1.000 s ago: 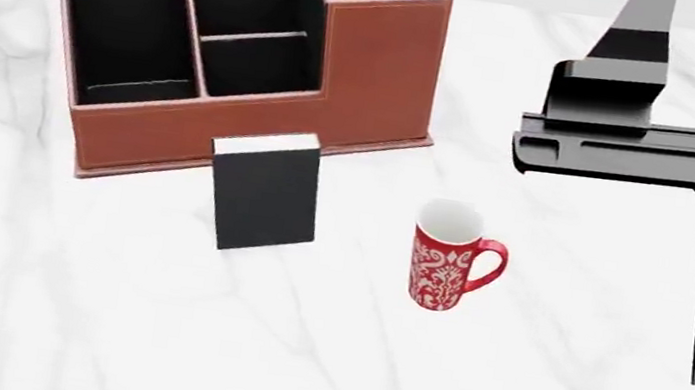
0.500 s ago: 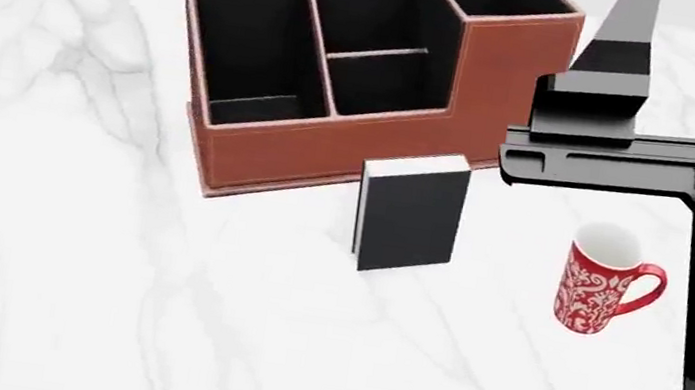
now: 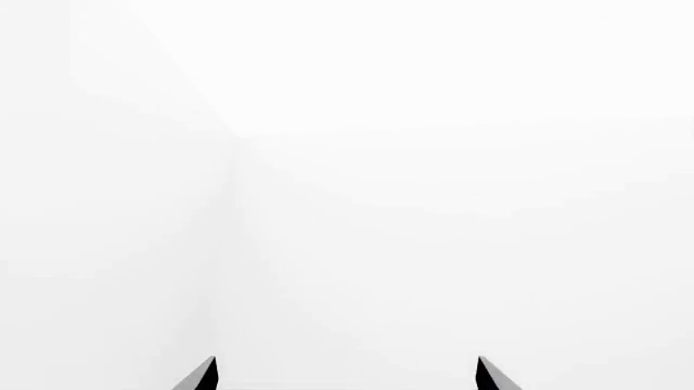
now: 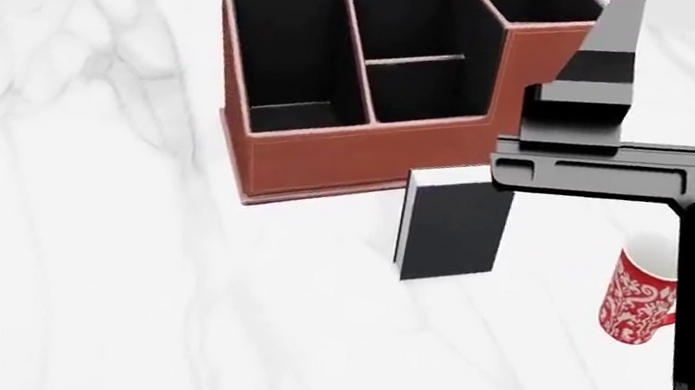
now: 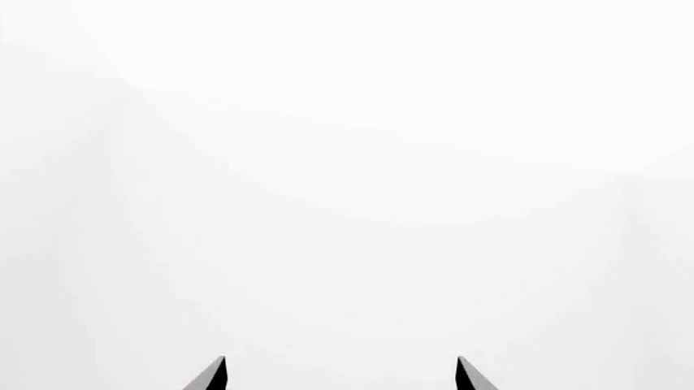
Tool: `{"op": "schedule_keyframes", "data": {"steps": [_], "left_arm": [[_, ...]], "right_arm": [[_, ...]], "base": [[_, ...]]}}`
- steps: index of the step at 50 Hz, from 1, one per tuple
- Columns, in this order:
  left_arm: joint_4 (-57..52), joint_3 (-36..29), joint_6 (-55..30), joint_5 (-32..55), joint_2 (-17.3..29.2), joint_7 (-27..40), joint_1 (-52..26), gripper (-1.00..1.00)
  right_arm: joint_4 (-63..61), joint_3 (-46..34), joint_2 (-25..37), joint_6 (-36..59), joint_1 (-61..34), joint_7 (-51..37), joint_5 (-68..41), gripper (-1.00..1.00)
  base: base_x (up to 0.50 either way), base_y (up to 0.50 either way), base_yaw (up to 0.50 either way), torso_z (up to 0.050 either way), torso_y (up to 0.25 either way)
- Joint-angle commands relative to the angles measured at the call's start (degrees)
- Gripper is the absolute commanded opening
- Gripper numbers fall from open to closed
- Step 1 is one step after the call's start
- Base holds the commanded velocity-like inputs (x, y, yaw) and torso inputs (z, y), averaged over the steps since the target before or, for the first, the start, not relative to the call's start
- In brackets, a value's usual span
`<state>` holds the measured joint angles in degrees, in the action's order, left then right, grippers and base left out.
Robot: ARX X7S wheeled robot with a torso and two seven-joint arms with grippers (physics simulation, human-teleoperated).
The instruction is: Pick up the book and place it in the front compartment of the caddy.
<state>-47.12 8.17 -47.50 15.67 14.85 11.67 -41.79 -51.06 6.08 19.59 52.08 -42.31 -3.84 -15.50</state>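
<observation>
Book [image 4: 453, 235] stands upright just in front of the caddy [image 4: 367, 152], not yet gripped.
We'd pinch its rigid, probably slick covers across the thickness; both grippers [image 3: 344, 375] [image 5: 340, 375] spread wide, empty.

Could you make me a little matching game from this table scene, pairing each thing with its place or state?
Things:
1. small thick black book with white page edges
2. red mug with a white pattern
3. large red-brown leather-look caddy with a black interior
4. black right arm

Places or states:
A. partly hidden behind the arm's dark body at the view's right edge
B. stretches across above the book's top corner
C. stands upright just in front of the caddy's low wall
D. holds nothing in the compartments that show

Pairs: 1-C, 2-A, 3-D, 4-B
</observation>
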Motion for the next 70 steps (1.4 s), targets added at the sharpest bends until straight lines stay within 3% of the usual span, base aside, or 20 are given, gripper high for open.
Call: {"op": "schedule_keyframes", "data": {"steps": [1,70], "left_arm": [[0.2,0.0,0.0,0.4,0.1,0.4,-0.1,1.00],[0.5,0.6,0.6,2.4,1.3,2.1,0.4,1.00]], "right_arm": [[-0.8,0.6,0.1,-0.8,0.9,1.1,-1.6,1.00],[-0.5,0.1,1.3,-2.4,2.9,-0.5,-2.8,1.00]], "base": [[0.50,0.00,0.00,0.000,0.000],[0.49,0.00,0.00,0.000,0.001]]}}
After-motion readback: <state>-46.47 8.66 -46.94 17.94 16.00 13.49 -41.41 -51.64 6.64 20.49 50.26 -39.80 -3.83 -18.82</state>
